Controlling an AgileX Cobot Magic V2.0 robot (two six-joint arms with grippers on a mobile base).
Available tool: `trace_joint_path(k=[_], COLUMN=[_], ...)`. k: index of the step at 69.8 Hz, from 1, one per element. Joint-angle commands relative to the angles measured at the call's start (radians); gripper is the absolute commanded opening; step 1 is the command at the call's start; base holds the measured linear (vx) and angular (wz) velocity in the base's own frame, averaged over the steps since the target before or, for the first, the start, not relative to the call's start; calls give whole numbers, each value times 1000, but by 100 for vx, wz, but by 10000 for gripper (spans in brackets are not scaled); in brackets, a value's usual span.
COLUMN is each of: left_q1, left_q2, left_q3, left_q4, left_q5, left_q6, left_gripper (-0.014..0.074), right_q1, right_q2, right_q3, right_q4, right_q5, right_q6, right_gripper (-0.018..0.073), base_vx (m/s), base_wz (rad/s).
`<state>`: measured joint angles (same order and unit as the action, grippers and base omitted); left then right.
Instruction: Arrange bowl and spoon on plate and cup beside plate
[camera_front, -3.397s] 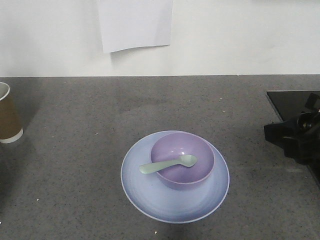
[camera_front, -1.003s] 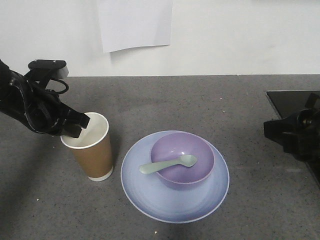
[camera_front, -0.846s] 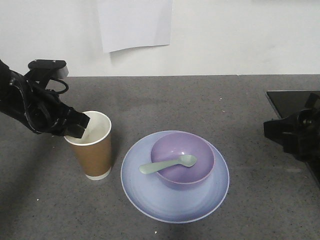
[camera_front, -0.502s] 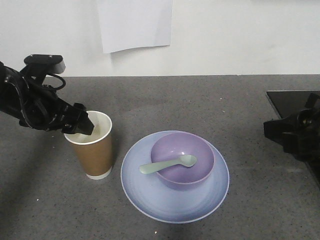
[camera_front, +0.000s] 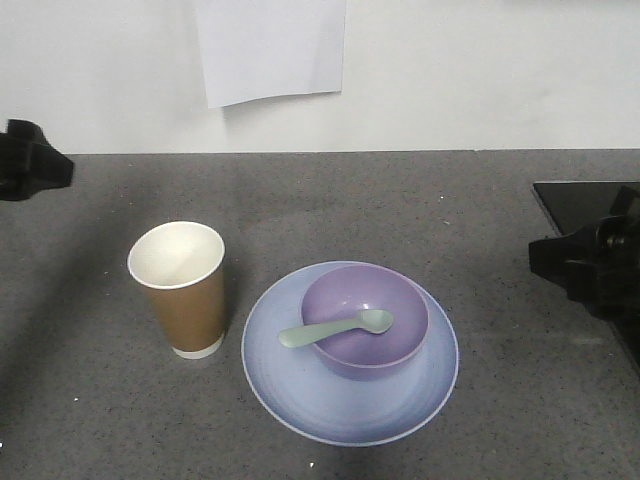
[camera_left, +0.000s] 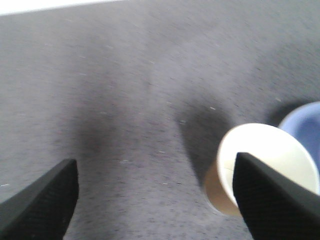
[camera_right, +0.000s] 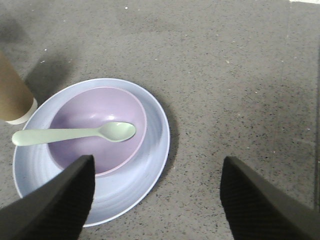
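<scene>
From the front-facing view, the brown paper cup (camera_front: 179, 289) is standing upright on the grey counter (camera_front: 330, 200), just to the left of the pale blue plate (camera_front: 300, 395) and not touching it. The lavender bowl (camera_front: 365, 320) is sitting on the plate, and the mint-green spoon (camera_front: 335, 329) is lying across the bowl, its head inside and its handle sticking out over the rim toward the cup. The left gripper (camera_front: 30, 168) is showing only as a dark shape at the left edge, well apart from the cup and up and to the left of it; the right gripper (camera_front: 590, 265) is waiting at the right edge, well clear of the plate. Its jaws cannot be read from here.

From the left wrist view, the left gripper (camera_left: 155, 200) is holding its fingers (camera_left: 42, 200) wide apart with nothing between them. The cup (camera_left: 265, 170) is lying partly behind the right finger, with a sliver of the plate (camera_left: 302, 117) beyond it.

From the right wrist view, the right gripper (camera_right: 155, 200) is also standing spread and empty. The bowl (camera_right: 97, 127), spoon (camera_right: 75, 133) and plate (camera_right: 155, 135) are sitting ahead of its left finger, with the cup (camera_right: 14, 95) farther left.

As I judge it, the arrangement is looking complete: bowl and spoon on the plate, cup beside it, both grippers free. Nothing seems left but pulling the arms clear.
</scene>
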<state>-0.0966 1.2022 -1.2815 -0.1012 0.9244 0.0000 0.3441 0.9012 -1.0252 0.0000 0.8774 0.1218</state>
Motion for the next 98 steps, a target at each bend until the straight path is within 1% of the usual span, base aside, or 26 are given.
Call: trace_joint_path(k=[1,8,18,25,29,39,55,66,73,80,85,92,93,98], left_q1=[3,3,3,3,3,3,3,3,3,3,3,3,3,3], left_q2=[-73,-139,-252,-335,-385,-520,-740,-861,-917,-952,-962,-964,-964,-964], left_q3=[-20,25,160,256,304,420,569,645,670,676,676,676,676,676], left_q4=[86,160,252,300,318,342,338,333,333,333,333,333,333,333], left_q5=[-43,-54,-82,-123,-135,-149,-176,-181,-179,-179,-181,-181,-181,-181], left_q6=[-79,-140,-218,-264,-273,-286,-293,-293,-293,-293,-293,-293,-293,-293], left_gripper=[585,585,585,585,585,585,585,585,576,531,463,338,307,191], right_q1=[-3,-3,-3,-3,-3,-3,-3,-3,-3,-3,-3,-3,-3,-3], right_q2=[-19,-36,-78,-117,-143,-213,-335,-417,-460,-485,-490,-490,-490,-490], right_q3=[-27,-27,-21,12,43,133,279,363,401,407,407,407,407,407], right_q4=[-57,-137,-243,-298,-318,-331,-324,-318,-317,-319,-322,-325,-325,-325], right_q5=[-63,-38,0,10,10,6,-39,-95,-132,-147,-151,-149,-149,-149], right_q6=[35,92,156,190,200,200,203,228,234,234,234,234,234,234], right_gripper=[506,506,506,506,506,506,506,506,490,449,391,278,269,165], base_vx=[0,0,0,0,0,0,0,0,0,0,0,0,0,0], base_wz=[0,0,0,0,0,0,0,0,0,0,0,0,0,0])
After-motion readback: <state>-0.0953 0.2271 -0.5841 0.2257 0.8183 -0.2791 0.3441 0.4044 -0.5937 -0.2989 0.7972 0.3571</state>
